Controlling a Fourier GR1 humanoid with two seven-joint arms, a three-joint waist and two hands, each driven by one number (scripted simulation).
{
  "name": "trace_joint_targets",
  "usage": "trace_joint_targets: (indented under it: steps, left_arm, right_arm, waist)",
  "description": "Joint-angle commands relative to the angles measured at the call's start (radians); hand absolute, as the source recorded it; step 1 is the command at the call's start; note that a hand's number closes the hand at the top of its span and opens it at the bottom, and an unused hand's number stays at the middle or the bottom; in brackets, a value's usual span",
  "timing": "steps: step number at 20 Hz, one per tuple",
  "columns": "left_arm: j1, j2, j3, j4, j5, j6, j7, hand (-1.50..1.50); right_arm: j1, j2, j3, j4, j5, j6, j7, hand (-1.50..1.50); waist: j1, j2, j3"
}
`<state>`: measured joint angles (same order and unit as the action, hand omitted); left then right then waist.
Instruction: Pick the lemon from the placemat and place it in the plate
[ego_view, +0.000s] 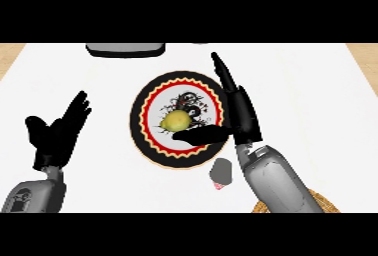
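A yellow lemon (176, 120) lies near the middle of a round plate (153, 95) with a black rim, a red and yellow zigzag ring and a white centre. My right hand (240, 112) reaches over the plate's right edge, fingers straight and pointing away from me. Its thumb sticks out left, just below the lemon and right beside it. The hand is open and nothing is gripped. My left hand (57, 131) rests open at the left, fingers up. A woven placemat (325, 202) peeks out at the lower right, mostly hidden by my right forearm.
A grey appliance (124, 49) sits at the counter's far edge, above the plate. The white counter ends in wood-coloured strips at the far left and far right.
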<state>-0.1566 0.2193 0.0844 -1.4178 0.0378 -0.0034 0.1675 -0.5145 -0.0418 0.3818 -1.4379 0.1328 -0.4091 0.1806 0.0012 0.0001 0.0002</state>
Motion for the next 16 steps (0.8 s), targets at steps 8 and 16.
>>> trace_joint_targets:
  steps: [8,16]
  left_arm:
    - [-0.012,-0.004,0.03,0.011,-0.007,-0.023,-0.018,0.0]
    - [-0.001,-0.004,0.043,-0.008,-0.004,-0.049,0.02,0.0]
  right_arm:
    - [0.115,-0.085,-0.143,-0.068,0.006,0.162,-0.069,-1.5]
    - [0.14,-0.111,-0.219,-0.067,0.034,0.258,-0.052,-1.5]
  waist:
    - [-0.004,-0.001,0.0]
    - [-0.002,0.0,0.0]
